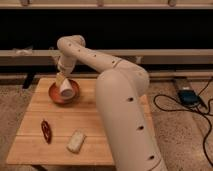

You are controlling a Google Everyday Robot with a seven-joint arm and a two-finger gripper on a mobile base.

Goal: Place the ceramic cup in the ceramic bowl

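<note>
The orange-red ceramic bowl (53, 94) stands at the back left of the wooden table (60, 120). The whitish-grey ceramic cup (66, 89) lies tilted inside the bowl, rim toward the front right. My gripper (60, 78) hangs from the long white arm just above the bowl's back left part, right at the cup's narrow end. The arm's big lower link (125, 110) covers the right half of the table.
A dark red, elongated object (46, 131) lies at the table's front left. A whitish rectangular packet (76, 141) lies near the front edge. A blue-grey device (187, 96) with black cables sits on the floor at the right. A dark wall with rails runs behind.
</note>
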